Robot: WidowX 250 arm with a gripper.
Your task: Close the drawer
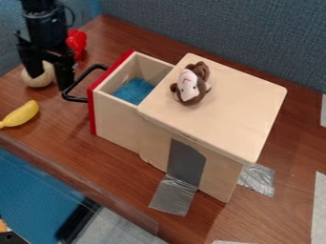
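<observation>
Camera view: the drawer [115, 121] stands open at the left of a pale wooden cabinet [248, 114]. The gripper [47, 85] is at far left with fingers spread, just outside the black looped handle [77, 99], a position presumably chosen for pushing the red front [93, 110] rightward. Creased silver tape [173, 196] runs from the cabinet onto the wood-grained surface [105, 159], probably to anchor it against that push. Fuzzy blue material [133, 90] lies inside the drawer; a plush monkey [189, 86] rests on the smooth, round-cornered top. A curved yellow banana [22, 114] lies left.
</observation>
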